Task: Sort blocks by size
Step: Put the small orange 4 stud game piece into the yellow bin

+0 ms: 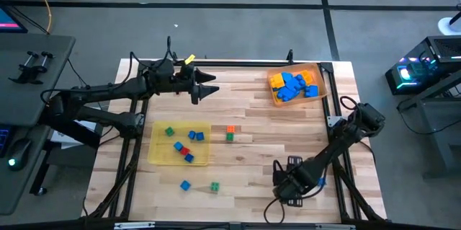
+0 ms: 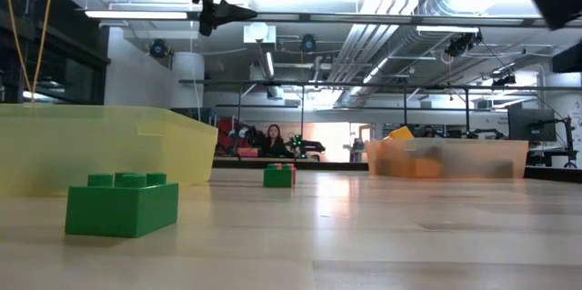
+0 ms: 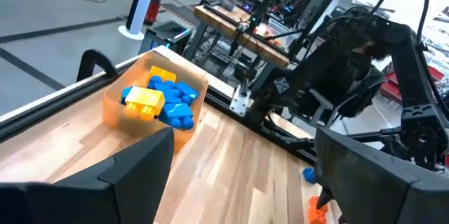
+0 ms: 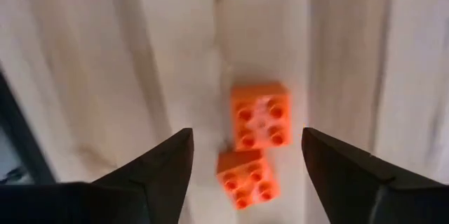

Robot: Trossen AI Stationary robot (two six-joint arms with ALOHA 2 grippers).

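Note:
My right gripper (image 1: 287, 179) is open near the table's front right, pointing down. Its wrist view shows it (image 4: 247, 138) above two small orange blocks (image 4: 261, 115) (image 4: 244, 176) that lie studs up on the wood between its fingers, untouched. My left gripper (image 1: 213, 84) is open and empty, held high over the far middle of the table. Loose small blocks lie on the table: orange (image 1: 230, 129), green (image 1: 230, 137), blue (image 1: 185, 184), green (image 1: 215, 186). The low view shows a green block (image 2: 123, 204) close up.
An orange tray (image 1: 322, 78) at the far right holds several larger blue, yellow and orange blocks (image 1: 292, 86). A yellow tray (image 1: 155, 154) at left centre holds several small blocks. A blue block (image 1: 320, 182) lies beside my right arm. A person (image 2: 273, 140) shows far behind the table.

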